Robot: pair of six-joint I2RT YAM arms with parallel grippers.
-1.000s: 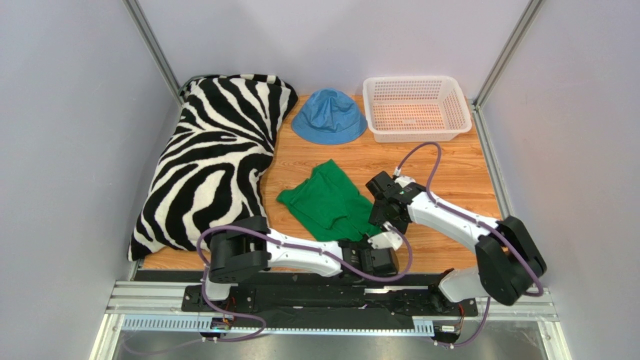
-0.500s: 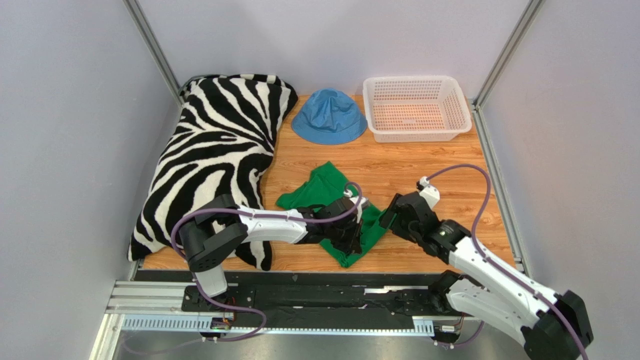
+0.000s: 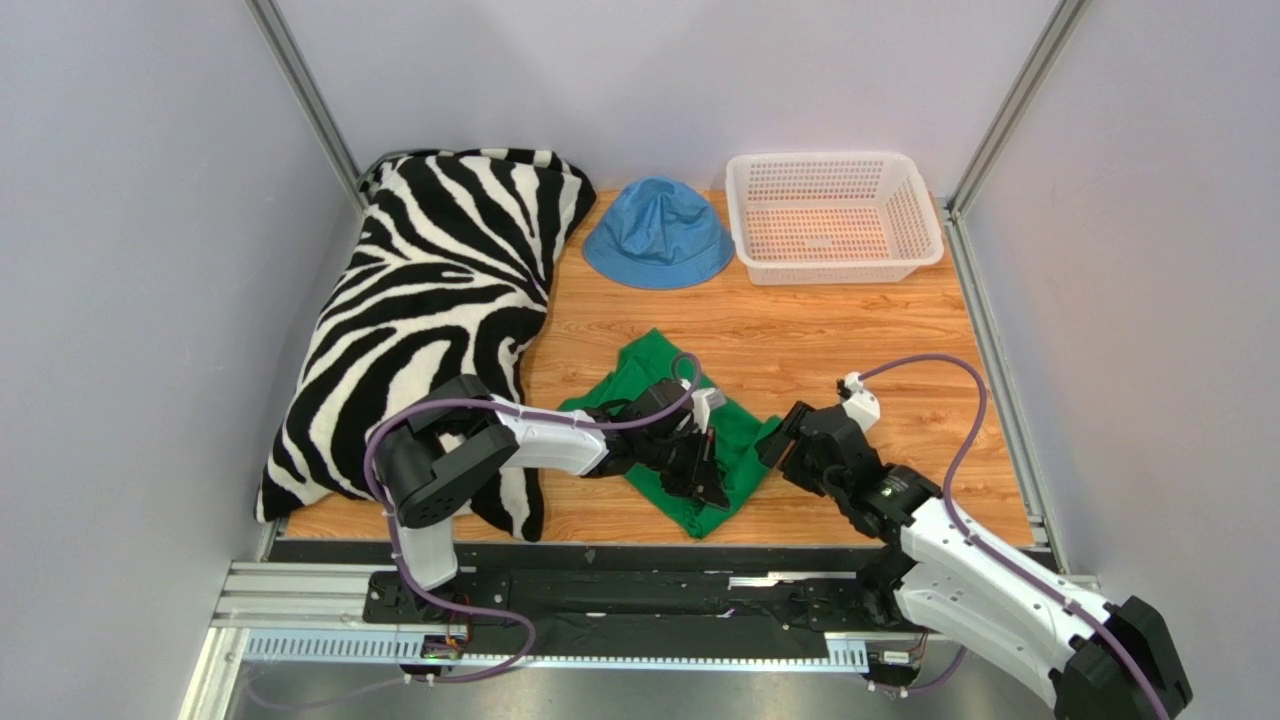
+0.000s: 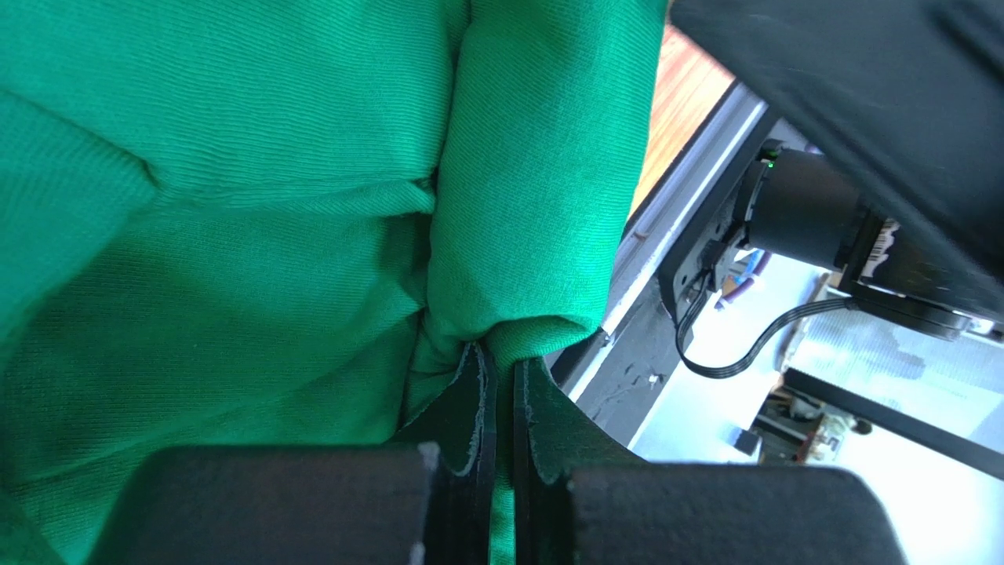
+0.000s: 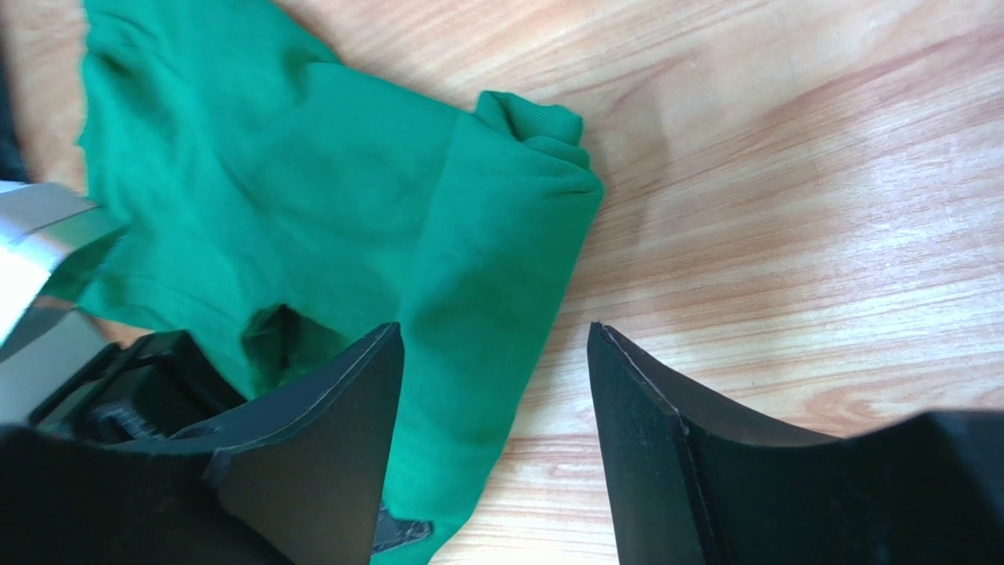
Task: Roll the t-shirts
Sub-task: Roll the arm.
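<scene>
- the green t-shirt (image 3: 646,369) lies crumpled on the wooden table (image 3: 902,345), near the front edge and about midway between the two arms.
- its long axis runs from far to near. the far end leans a little toward the zebra pillow (image 3: 436,315) and the near end points toward the arm bases.
- along its right side the cloth is doubled into a thick fold (image 5: 495,271) that runs from far right to near left. one bunched end of the fold points away from the bases.
- the left gripper (image 3: 706,477) reaches across the shirt's middle. its jaws are pressed together with a pinch of green cloth (image 4: 519,236) at the fold's near end caught between them.
- the right gripper (image 5: 493,332) stands wide, one finger on each side of the fold. whether it touches the cloth cannot be told.
- the pillow lies along the left side, just beside the shirt. a blue hat (image 3: 658,233) and a white basket (image 3: 812,159) sit at the far edge, well apart from it.
</scene>
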